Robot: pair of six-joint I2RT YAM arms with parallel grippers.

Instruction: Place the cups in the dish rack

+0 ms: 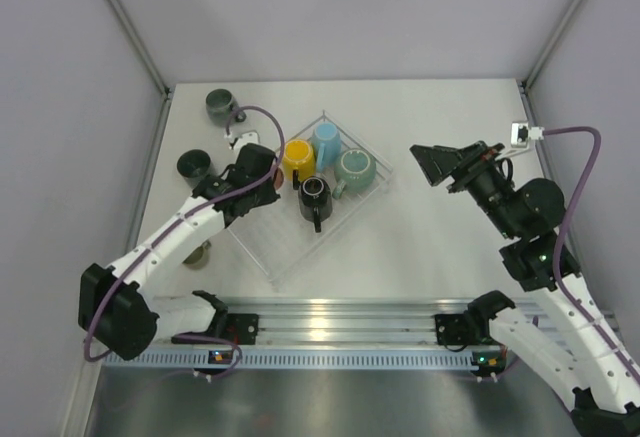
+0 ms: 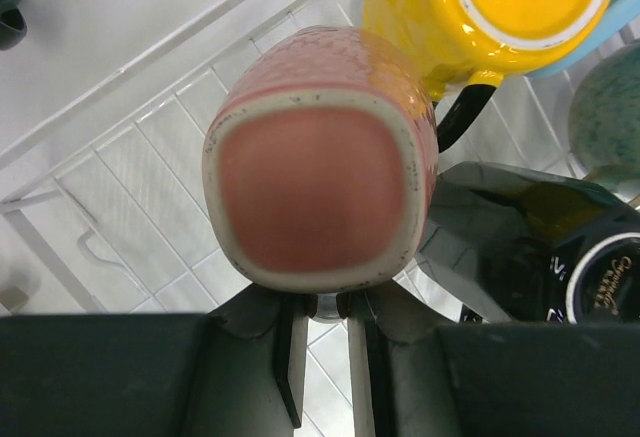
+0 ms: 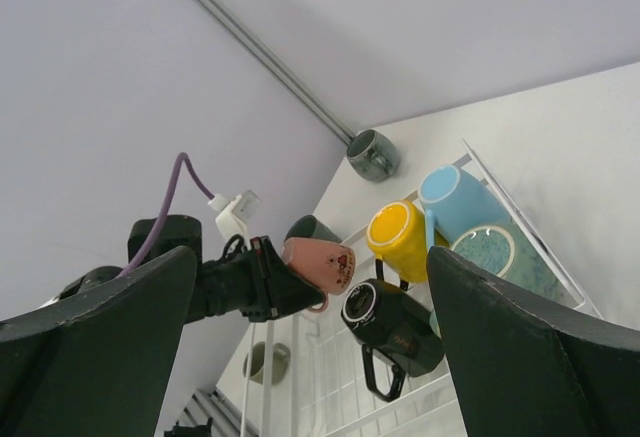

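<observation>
Salmon-pink ceramic mug (image 2: 320, 192) with a dimpled wall hangs on its side in the left fingers (image 2: 292, 367). They are nearly closed on it at its lower edge, though the exact hold is hidden. It sits in the air above the ribbed floor of the clear plastic rectangular dish rack (image 1: 280, 247), just beside the glossy yellow mug (image 1: 297, 157), and looks not yet set down.

Four cups are already inside the rack: the yellow one, a light blue mug (image 1: 326, 139), a speckled teal-green mug (image 1: 354, 169) and a black mug with a pale ring on its base, all crowded into the far half. The near half of the rack is bare.

Three cups are left on the white tabletop (image 1: 430, 247): a dark grey-green mug (image 1: 221, 106) at the far left corner, a second dark mug (image 1: 193, 165) left of the rack, and a small olive mug (image 1: 197, 253) partly hidden under the left arm.

The right fingers (image 3: 100, 347) are spread wide and hold nothing, raised well to the right of the rack. By my count the job is about half done, with the pink cup next to go in.
</observation>
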